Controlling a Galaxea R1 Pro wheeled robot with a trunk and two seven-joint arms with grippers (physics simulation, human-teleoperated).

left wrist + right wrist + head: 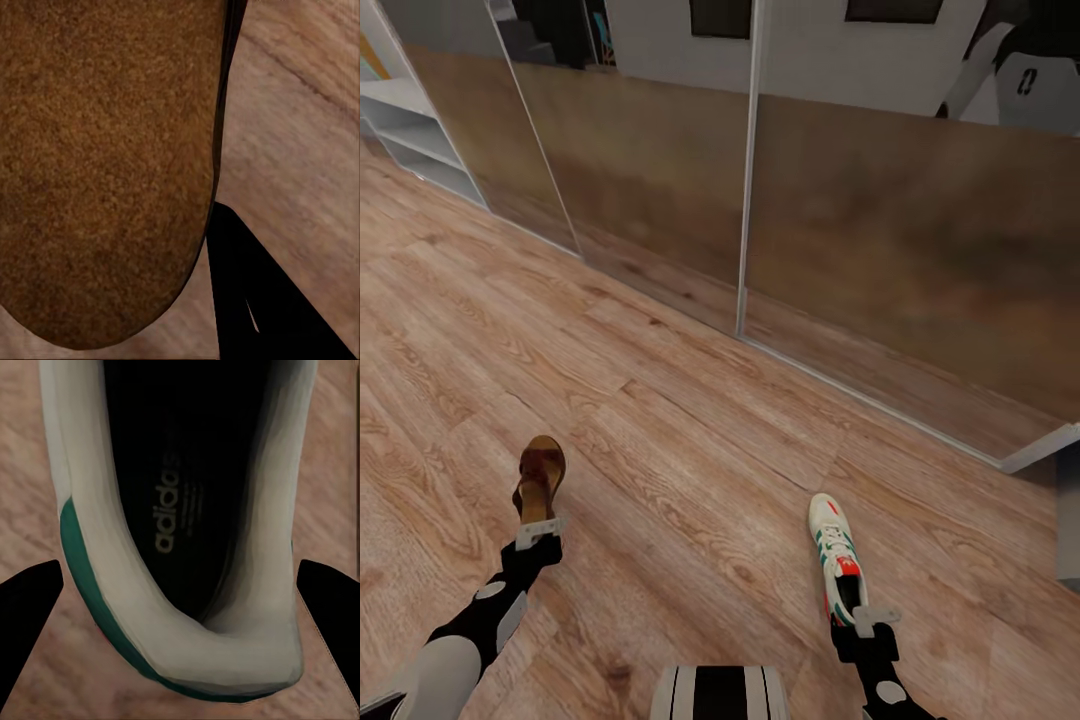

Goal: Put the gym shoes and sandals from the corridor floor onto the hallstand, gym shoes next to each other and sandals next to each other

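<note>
A dark brown sandal [542, 470] with a tan footbed [97, 165] points away from me over the corridor floor [690, 480] at the lower left. My left gripper [540, 528] is shut on its heel end, and one dark finger [262, 300] shows beside the sole. At the lower right, a cream-white gym shoe [833, 545] with green stripes and a red tongue label also points away. My right gripper [867, 615] is shut on its heel [225, 652], with a finger [26, 615] on each side. Whether either shoe touches the floor I cannot tell.
Tall mirrored sliding doors [660, 200] run diagonally across the view ahead. A light-grey unit with open shelves [405, 130], likely the hallstand, stands at the far left. A grey edge [1068, 520] sticks in at the right. My base [720, 695] is at the bottom.
</note>
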